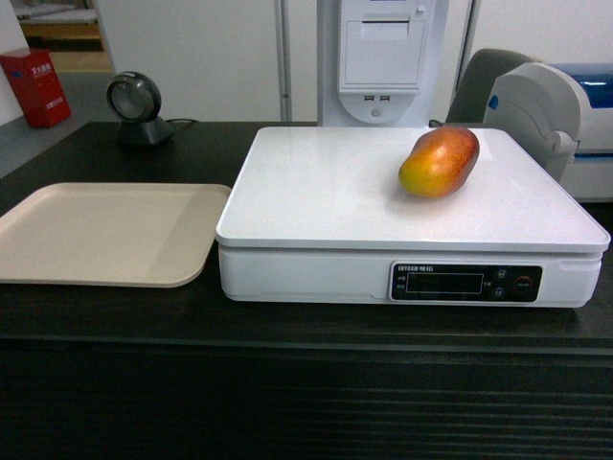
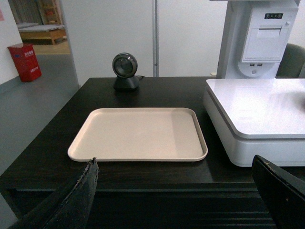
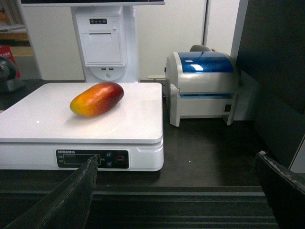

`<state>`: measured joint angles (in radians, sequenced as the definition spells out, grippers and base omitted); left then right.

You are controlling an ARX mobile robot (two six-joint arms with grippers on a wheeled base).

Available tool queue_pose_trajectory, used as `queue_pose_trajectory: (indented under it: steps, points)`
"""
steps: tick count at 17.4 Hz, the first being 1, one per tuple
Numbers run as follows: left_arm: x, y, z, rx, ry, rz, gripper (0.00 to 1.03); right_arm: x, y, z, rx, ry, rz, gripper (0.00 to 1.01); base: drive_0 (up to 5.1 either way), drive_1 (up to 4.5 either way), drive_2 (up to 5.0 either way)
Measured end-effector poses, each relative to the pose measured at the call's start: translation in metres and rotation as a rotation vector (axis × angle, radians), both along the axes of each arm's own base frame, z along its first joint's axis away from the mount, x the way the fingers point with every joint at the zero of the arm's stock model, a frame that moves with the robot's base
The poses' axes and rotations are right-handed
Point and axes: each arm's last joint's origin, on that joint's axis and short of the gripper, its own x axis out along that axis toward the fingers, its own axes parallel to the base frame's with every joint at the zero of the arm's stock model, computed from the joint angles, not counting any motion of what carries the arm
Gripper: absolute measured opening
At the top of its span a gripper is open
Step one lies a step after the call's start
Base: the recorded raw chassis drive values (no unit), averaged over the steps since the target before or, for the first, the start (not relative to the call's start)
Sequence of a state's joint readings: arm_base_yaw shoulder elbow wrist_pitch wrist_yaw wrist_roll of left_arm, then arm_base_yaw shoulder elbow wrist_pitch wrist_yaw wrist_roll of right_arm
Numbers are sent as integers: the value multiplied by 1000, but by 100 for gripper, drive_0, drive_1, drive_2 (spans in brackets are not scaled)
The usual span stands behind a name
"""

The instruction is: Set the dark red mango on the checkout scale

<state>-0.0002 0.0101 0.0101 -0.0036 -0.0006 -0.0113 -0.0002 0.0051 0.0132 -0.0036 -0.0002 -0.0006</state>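
Note:
The red and yellow mango (image 1: 440, 161) lies on its side on the white scale (image 1: 326, 192), toward its back right; the right wrist view shows the mango (image 3: 97, 98) on the scale (image 3: 128, 129) too. The scale stands on the dark checkout counter (image 1: 287, 326). My left gripper (image 2: 176, 164) hangs open in front of the counter's edge, holding nothing. My right gripper (image 3: 176, 162) is also open and empty, back from the counter in front of the scale's right corner. Neither gripper shows in the head view.
A beige tray (image 1: 105, 233) lies left of the scale. A round black scanner (image 1: 136, 107) stands at the back left. A blue-lidded label printer (image 3: 202, 88) sits right of the scale, and a white kiosk (image 1: 381, 57) stands behind it.

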Motion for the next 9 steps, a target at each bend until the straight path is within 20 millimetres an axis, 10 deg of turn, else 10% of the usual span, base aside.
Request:
queue_pose_trajectory:
  steps: [9]
  points:
    - [0, 0, 0, 0, 0, 0, 98, 0, 0, 0, 0, -1, 0, 98, 0, 0, 0]
